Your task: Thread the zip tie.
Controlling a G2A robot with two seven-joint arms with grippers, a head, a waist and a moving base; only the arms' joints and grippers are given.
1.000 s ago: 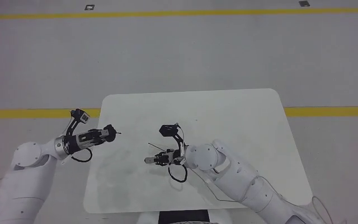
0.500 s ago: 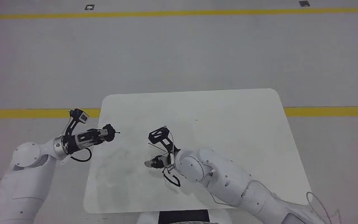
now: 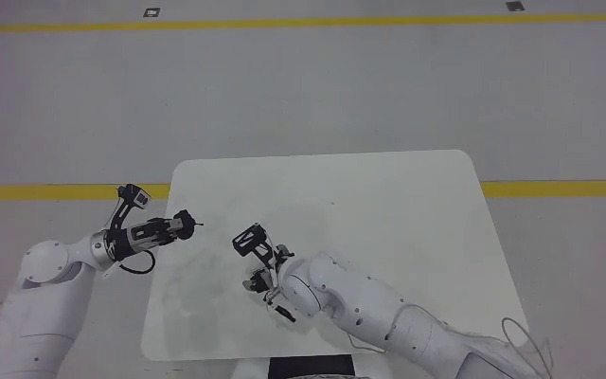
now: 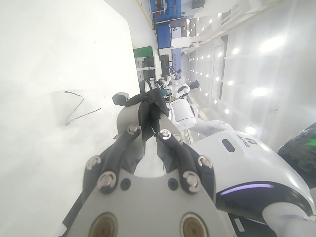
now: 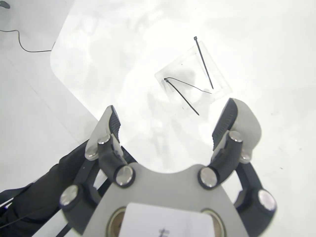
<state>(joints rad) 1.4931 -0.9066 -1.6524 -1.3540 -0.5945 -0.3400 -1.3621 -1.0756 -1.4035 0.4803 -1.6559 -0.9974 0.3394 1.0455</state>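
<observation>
item: zip ties (image 5: 203, 61), three, black, thin. they are lying loose on a clear sheet (image 5: 222, 82), which is resting flat on the left half of the white desk (image 3: 398, 208). one is lying straight and apart; two are meeting at their heads.
right gripper (image 5: 171, 107): hanging over the desk just beside the sheet, fingers spread wide, holding nothing.
left gripper (image 4: 148, 99): hovering at the desk's left edge, well apart from the ties, fingers pressing together; cannot tell if anything is pinched.
</observation>
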